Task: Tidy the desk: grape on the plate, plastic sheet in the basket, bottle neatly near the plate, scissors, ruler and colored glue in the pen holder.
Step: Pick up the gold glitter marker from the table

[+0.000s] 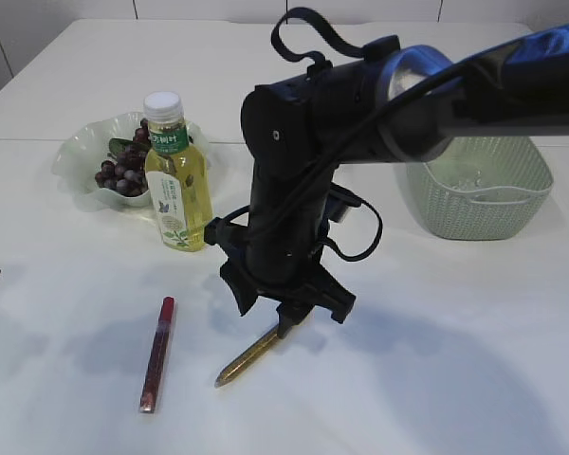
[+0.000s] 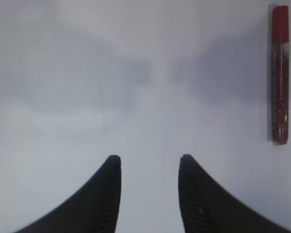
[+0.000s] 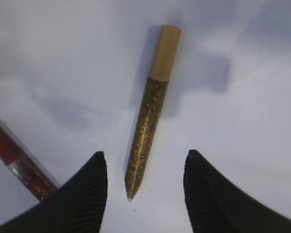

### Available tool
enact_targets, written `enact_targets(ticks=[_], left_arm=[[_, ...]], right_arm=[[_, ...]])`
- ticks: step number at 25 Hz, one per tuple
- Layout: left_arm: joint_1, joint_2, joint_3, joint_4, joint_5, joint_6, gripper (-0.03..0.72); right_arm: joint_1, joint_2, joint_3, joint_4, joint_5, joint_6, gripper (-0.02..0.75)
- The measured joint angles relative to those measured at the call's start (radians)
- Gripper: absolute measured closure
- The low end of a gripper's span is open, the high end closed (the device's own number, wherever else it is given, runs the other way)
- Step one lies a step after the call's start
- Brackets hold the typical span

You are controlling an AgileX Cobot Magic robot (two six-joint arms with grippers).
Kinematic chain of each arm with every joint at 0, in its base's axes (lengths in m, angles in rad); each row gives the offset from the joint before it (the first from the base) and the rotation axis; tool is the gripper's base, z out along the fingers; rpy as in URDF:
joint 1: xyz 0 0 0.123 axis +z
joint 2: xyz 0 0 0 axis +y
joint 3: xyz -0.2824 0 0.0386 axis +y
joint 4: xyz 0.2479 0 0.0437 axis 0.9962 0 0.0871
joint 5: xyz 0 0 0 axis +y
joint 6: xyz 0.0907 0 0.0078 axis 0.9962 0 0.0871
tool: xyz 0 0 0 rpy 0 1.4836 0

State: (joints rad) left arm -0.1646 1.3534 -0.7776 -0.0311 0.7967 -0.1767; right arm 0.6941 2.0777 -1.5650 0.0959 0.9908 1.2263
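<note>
Only bottle (image 1: 177, 180) labelled; green band, writing unreadable.

Grapes (image 1: 121, 172): dark purple bunch, lying in the pale scalloped plate (image 1: 79, 152).

Bottle (image 1: 176, 180): upright, white cap, yellow liquid, green label, just beside the plate.

2 glue pens flat on the table, near each other: red glitter one (image 1: 156, 354) with red cap; gold glitter one (image 3: 149, 112) with tan cap, tip bare.

Basket (image 1: 484, 190): light green, woven, well apart.
</note>
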Motion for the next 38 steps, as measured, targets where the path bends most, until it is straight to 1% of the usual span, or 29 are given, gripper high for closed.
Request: enact_targets(ticks=[5,6,10,16,29,32,36,38], left_arm=[[0.000,0.000,0.000,0.000,0.000,0.000,0.399],[0.000,0.000,0.000,0.000,0.000,0.000,0.399],[0.000,0.000,0.000,0.000,0.000,0.000,0.399],[0.000,0.000,0.000,0.000,0.000,0.000,0.399],[0.000,0.000,0.000,0.006,0.000,0.000,0.399],[0.000,0.000,0.000,0.010,0.000,0.000,0.399],[0.000,0.000,0.000,0.010,0.000,0.000,0.399],[0.000,0.000,0.000,0.010,0.000,0.000,0.399]], right_arm=[[0.000,0.035,0.000,0.000,-0.006,0.128,0.333],[-0.009,0.041,0.000,0.000,-0.006,0.144,0.333],[-0.003,0.055,0.000,-0.013,-0.008,0.188,0.333],[-0.002,0.087,0.000,-0.017,-0.054,0.203,0.333],[-0.002,0.132,0.000,-0.008,-0.061,0.219,0.340],[-0.002,0.132,0.000,-0.003,-0.061,0.221,0.397],[-0.002,0.132,0.000,-0.003,-0.061,0.221,0.545],[-0.002,0.132,0.000,-0.003,-0.061,0.206,0.587]])
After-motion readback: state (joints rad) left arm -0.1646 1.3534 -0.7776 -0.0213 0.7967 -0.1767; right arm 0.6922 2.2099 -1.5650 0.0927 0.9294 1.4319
